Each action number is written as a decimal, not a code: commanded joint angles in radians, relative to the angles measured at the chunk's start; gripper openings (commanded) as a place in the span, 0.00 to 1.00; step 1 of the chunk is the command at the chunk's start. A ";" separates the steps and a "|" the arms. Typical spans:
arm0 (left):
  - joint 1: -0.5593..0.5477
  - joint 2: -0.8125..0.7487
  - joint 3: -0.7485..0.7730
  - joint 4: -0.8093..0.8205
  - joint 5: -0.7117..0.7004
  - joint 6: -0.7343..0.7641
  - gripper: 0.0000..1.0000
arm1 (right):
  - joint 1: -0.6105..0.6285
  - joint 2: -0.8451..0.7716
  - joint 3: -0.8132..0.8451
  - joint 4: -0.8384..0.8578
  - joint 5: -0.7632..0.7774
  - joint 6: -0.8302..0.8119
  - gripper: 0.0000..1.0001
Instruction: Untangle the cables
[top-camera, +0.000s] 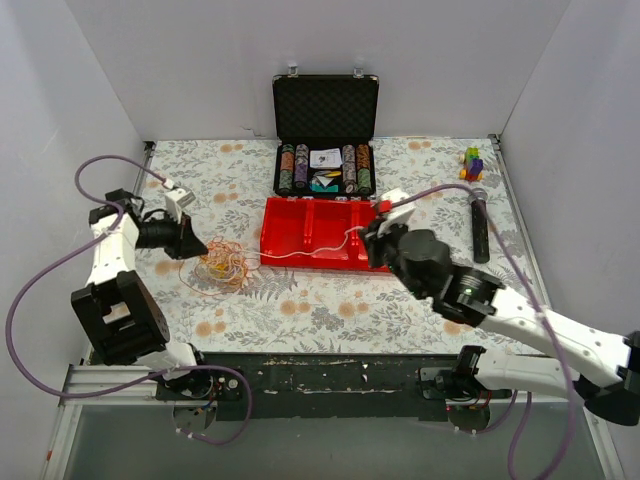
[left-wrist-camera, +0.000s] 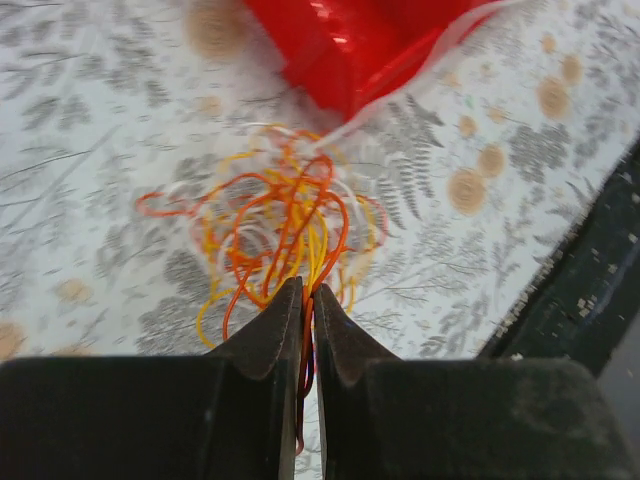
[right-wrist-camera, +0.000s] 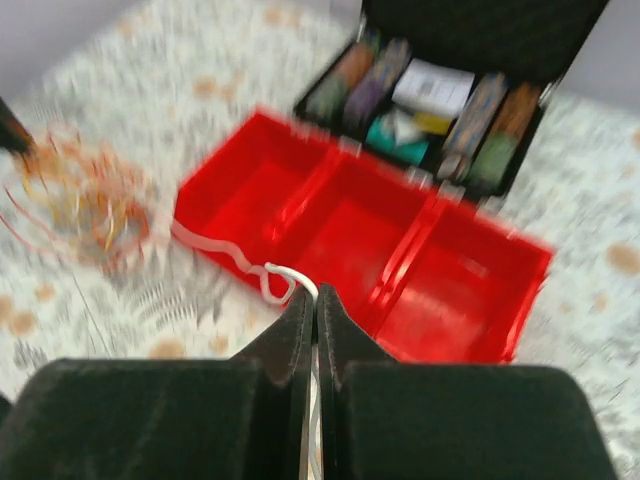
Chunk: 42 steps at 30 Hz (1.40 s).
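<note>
Orange cables (left-wrist-camera: 290, 212) pinched by left gripper (left-wrist-camera: 307, 291): wrist view

Floral table (top-camera: 400, 300): cables (top-camera: 222, 265) tangle left, red tray (top-camera: 300, 259) centre, open black case (top-camera: 326, 110) behind, microphone (top-camera: 479, 225), toy blocks (top-camera: 471, 163) right.

loose tangle of thin orange-yellow cables (top-camera: 222, 266)

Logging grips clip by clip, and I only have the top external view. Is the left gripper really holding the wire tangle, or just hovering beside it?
Observer: Holding. In the left wrist view, the left gripper is shut on orange and yellow strands of the cables.
Operator: And the right one?
Observer: In its wrist view, the right gripper is shut on a white cable, which runs along the red tray toward the other cables.
</note>
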 joint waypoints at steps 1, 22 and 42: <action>-0.129 -0.018 -0.038 -0.165 0.050 0.126 0.05 | -0.001 0.089 -0.130 0.078 -0.109 0.192 0.01; -0.230 -0.227 0.046 -0.272 0.171 0.364 0.00 | 0.114 0.350 0.048 0.105 -0.203 -0.001 0.69; -0.261 -0.222 -0.139 -0.208 0.185 0.452 0.53 | 0.119 0.707 0.137 0.378 -0.440 -0.019 0.66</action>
